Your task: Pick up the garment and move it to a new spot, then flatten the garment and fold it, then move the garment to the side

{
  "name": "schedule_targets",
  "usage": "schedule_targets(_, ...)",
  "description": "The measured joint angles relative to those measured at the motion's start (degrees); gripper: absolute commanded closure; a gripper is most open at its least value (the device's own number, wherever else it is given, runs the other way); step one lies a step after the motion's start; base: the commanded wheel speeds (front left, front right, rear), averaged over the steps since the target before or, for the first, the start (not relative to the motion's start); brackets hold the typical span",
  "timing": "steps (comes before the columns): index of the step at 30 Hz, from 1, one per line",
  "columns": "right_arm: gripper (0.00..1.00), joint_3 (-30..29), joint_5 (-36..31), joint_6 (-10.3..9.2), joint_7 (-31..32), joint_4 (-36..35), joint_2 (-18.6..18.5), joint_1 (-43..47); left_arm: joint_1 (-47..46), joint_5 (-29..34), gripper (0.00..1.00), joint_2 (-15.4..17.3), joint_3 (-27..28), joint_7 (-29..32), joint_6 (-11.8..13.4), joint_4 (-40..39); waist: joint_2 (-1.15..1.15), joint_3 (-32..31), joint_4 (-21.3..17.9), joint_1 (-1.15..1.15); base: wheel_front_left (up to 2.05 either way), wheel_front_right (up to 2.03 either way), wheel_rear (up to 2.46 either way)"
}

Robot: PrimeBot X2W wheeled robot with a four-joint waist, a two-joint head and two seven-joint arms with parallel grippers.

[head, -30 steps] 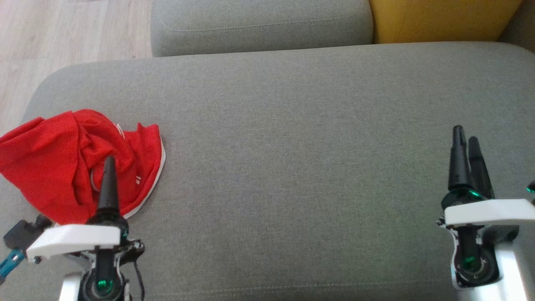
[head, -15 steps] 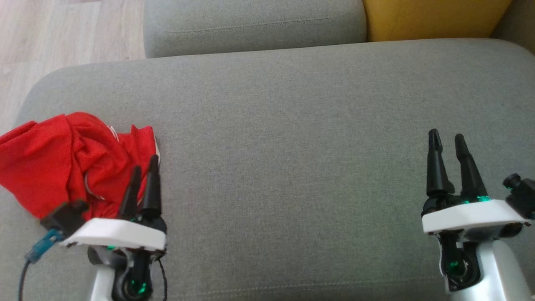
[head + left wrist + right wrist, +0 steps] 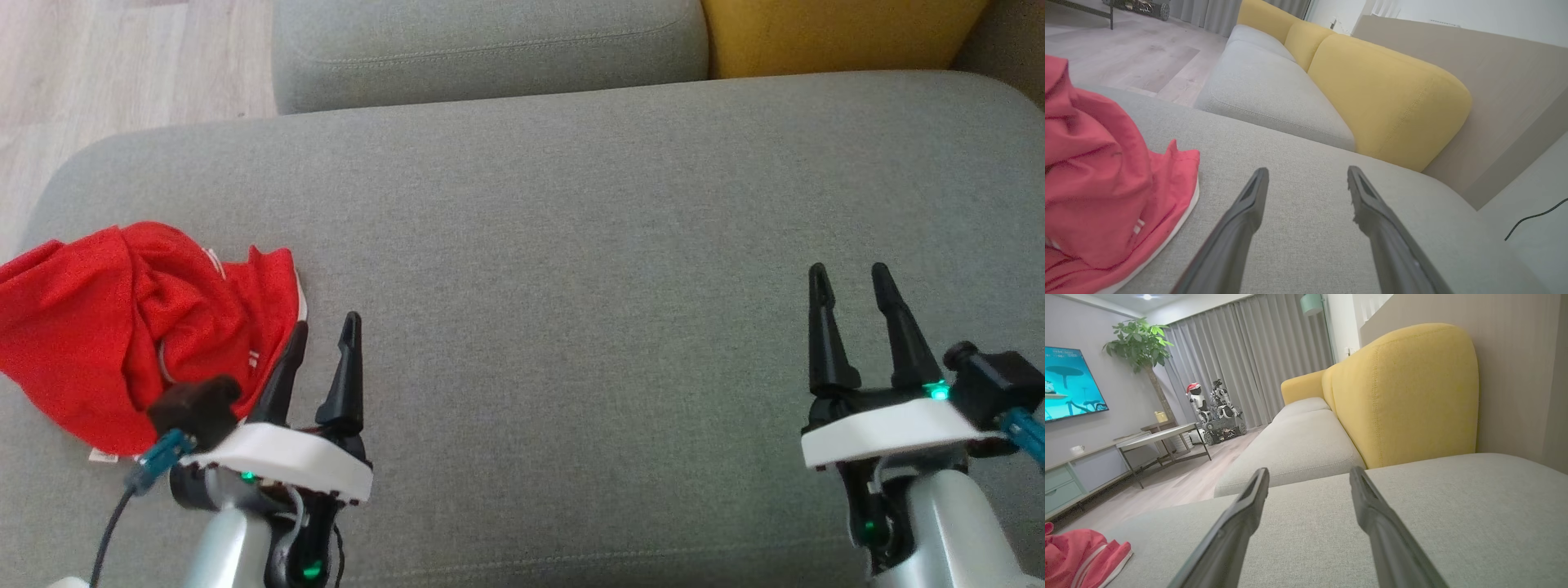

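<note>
Red garment (image 3: 122, 327) lies crumpled at the left end of the grey cushion (image 3: 571, 245); both grippers are spread and hold nothing.

Head view: left gripper (image 3: 326, 322) sits just beside the garment's white-trimmed hem w/ its fingers parted, inner finger overlapping the cloth edge; can't tell if it touches. Right gripper (image 3: 848, 269) is well apart at the far right, fingers parted about as much, over bare fabric. Nothing lies btwn them. Behind: second grey seat (image 3: 490, 41), yellow backrest (image 3: 833, 33), wood floor (image 3: 122, 65). Left wrist view adds a black cable (image 3: 1535, 216) against the wall past the sofa. Right wrist view adds the room: TV (image 3: 1069, 384), plant (image 3: 1137, 343), low table (image 3: 1163, 437), curtains (image 3: 1257, 355).
</note>
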Motion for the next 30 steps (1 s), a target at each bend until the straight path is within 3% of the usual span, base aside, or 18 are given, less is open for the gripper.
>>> schedule_targets(17,0.0,1.47,-14.58,0.0,-3.02,1.44,0.05,-1.34,-2.09,14.48,0.0,2.57,-5.95,-3.1,5.92,1.69,0.0,0.2,0.2,0.0,0.0,0.0,0.0)
schedule_targets(30,0.0,3.93,-8.2,0.0,-4.98,4.56,0.05,-1.47,-2.06,11.07,0.0,0.52,-3.69,-5.17,3.42,3.46,0.0,-0.51,0.02,0.0,0.0,0.0,0.0)
